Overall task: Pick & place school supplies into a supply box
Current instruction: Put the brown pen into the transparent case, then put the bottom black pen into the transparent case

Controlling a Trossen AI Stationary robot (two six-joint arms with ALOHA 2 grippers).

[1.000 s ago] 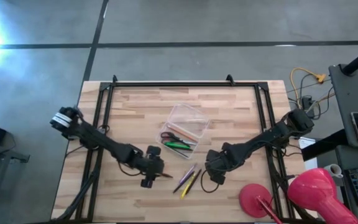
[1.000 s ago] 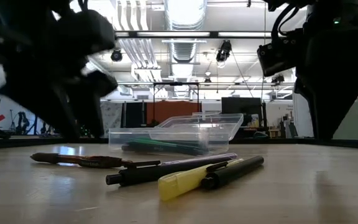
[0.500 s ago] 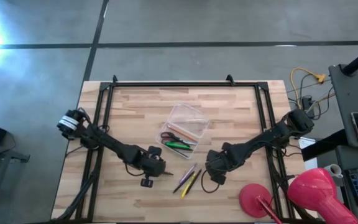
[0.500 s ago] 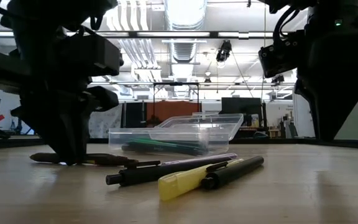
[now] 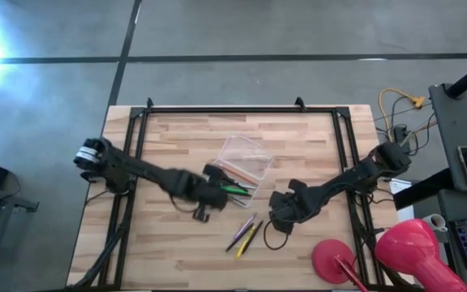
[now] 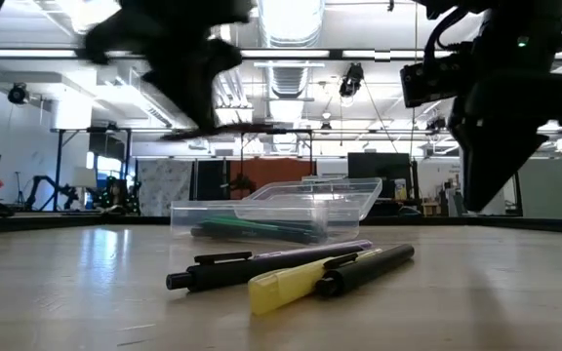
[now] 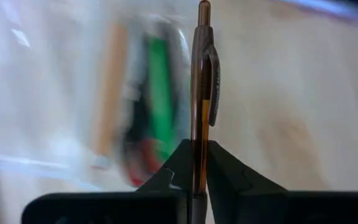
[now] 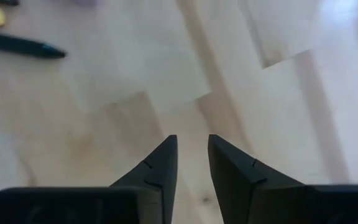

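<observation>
pink-red round objects [image 5: 408, 247] (table edge), orange cable [image 5: 404, 100]

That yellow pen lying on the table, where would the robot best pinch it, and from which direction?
Probably at its middle, coming straight down from above. The yellow pen lies flat and slanted between a lilac pen and a dark pen, packed close, so its ends offer little room. The free right pincer hovers nearby and would turn its fingers across the barrel.

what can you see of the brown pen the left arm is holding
The brown pen is thin, translucent dark brown plastic, with a darker clip along its upper barrel and a rounded tip. The left end effector is shut on it, fingers pinching its lower barrel. It is held in the air next to the box, touching nothing else.
</observation>
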